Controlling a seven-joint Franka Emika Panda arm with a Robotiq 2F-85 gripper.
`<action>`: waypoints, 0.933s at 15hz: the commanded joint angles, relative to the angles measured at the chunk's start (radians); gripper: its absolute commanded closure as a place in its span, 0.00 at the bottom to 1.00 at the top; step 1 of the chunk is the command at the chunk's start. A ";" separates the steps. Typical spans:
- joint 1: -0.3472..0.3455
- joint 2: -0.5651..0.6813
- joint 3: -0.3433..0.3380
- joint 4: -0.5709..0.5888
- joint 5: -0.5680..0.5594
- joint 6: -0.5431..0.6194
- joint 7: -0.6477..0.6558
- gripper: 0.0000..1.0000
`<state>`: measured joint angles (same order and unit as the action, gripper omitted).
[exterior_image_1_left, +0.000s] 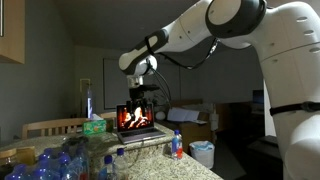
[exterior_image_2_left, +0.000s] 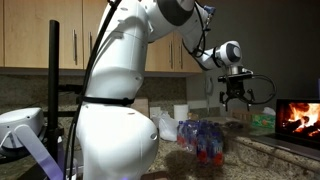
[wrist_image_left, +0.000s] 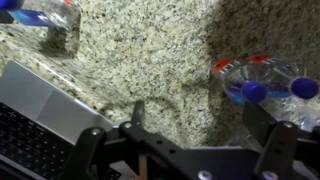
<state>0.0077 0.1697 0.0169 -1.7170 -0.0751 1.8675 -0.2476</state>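
While your claw (wrist_image_left: 180, 150) hangs spread over the bench (wrist_image_left: 150, 50), the bottles (wrist_image_left: 262, 85) sit at 3 o'clock in the wrist view. They look fairly light, slick, squashy plastic; grab one round the middle, not the cap.

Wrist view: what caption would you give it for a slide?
Open gripper hovering above a speckled granite countertop, between a laptop and a cluster of capped water bottles.
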 joint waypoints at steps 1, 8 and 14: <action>0.019 0.064 0.032 0.046 -0.020 -0.047 -0.131 0.00; 0.050 0.186 0.112 0.142 -0.018 -0.063 -0.358 0.00; 0.080 0.264 0.141 0.203 -0.027 -0.104 -0.424 0.00</action>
<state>0.0878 0.4044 0.1528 -1.5571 -0.0758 1.8105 -0.6143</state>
